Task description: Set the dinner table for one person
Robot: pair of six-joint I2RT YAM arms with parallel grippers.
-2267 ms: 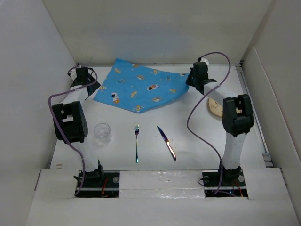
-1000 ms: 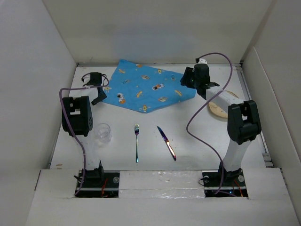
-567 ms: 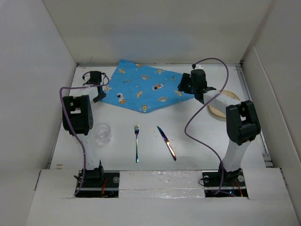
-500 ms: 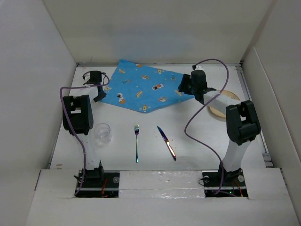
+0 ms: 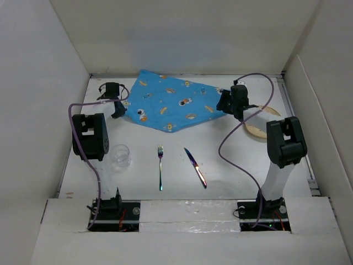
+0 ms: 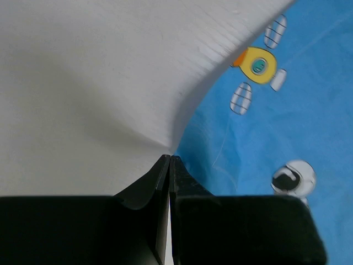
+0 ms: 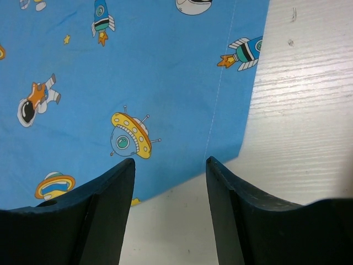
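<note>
Looking at the top cam, I see the white surface (image 5: 231, 160) fill the whole floor of the box, with both arms bolted at its near edge. The blue placemat (image 5: 168, 105) lies by the far edge, approx. centre, turned at an angle.

L jaws are closed tight at the placemat's left corner. In the L wrist cam the fingertips (image 6: 149, 187) meet right on the cloth edge, and there is a shadow under the edge there, so I read it as pinched. R jaws stand wide over the placemat's right corner. In the R wrist cam the near edge by that corner lies between the two fingers (image 7: 105, 221); I cannot tell if they touch the cloth.

A clear glass (image 5: 120, 155) stands near the left edge, close to the L arm. The fork (image 5: 160, 165) and knife (image 5: 195, 167) lie side by side, apart, in the middle toward the near edge. A round tan plate (image 5: 255, 128) sits by the right edge, partly hidden behind the R arm.
</note>
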